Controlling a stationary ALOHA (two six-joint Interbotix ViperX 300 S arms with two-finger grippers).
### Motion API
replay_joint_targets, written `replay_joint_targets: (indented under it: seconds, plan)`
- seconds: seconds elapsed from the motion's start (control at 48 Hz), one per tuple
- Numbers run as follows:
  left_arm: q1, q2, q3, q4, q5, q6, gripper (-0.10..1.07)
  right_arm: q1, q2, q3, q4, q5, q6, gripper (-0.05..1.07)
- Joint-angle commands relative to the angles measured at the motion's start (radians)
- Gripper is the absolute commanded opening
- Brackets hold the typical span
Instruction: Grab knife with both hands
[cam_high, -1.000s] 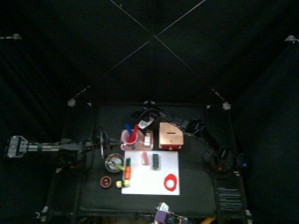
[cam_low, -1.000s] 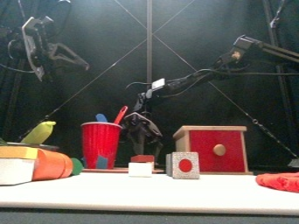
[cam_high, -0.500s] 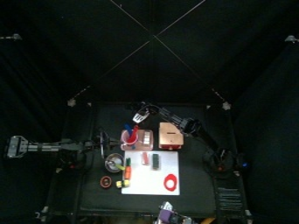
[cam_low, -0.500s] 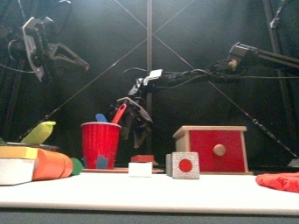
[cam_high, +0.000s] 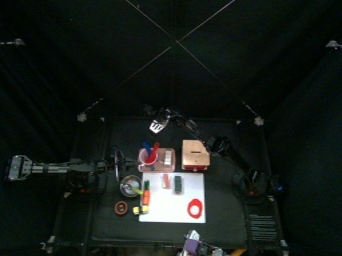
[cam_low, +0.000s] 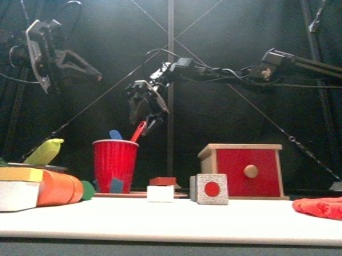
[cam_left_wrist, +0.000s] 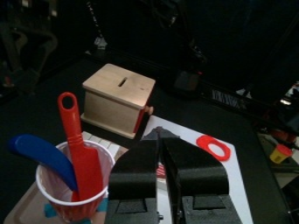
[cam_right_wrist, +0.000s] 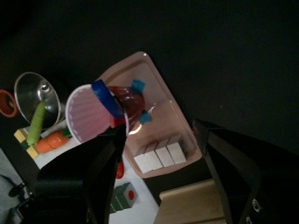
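Eyes on the red cup (cam_low: 115, 163), standing in the back-left quarter of the table (cam_low: 174, 225). Poking out of its mouth and leaning towards the right edge: the red knife (cam_low: 138, 130), the end with a hole uppermost. Sharing the same cup, just beside it, a blue utensil (cam_low: 116, 134). Touched by neither arm.

Behind that cup and higher than it, spotting the right gripper (cam_low: 144, 97), reached in from the right edge and across the middle. Pointing down, jaws flung wide apart, gripping nothing. Clear air between its tips and the top of the knife. From its own wrist, looking at a slant into the cup, left of the gap between the spread jaws.

Over at the left edge, finding the left gripper (cam_left_wrist: 158, 140), held up off the table and facing the cup from the side, well apart from the knife. Jaws drawn near together, only a slim gap, nothing pinched between them.

Just beside the cup, towards the right edge, noting a wooden box (cam_low: 243, 170) with a red front. Nearer the front edge, two small blocks (cam_low: 162, 189) and a red ring (cam_high: 197, 208) on a white sheet (cam_high: 177, 205). Near the front-left corner, something green and yellow (cam_low: 44, 152), too unclear to name.
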Motion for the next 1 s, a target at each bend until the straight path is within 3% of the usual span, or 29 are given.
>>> replay_joint_targets:
  seconds: [0.0,0.979]
  plan:
    - [0.003,0.002,-0.015,-0.002,-0.005,0.002,0.39,-0.048,0.011,-0.557,0.023,0.078,0.043,0.94]
    - [0.017,0.002,-0.012,-0.002,-0.005,0.005,0.39,-0.048,0.038,-0.555,0.015,0.078,0.043,0.94]
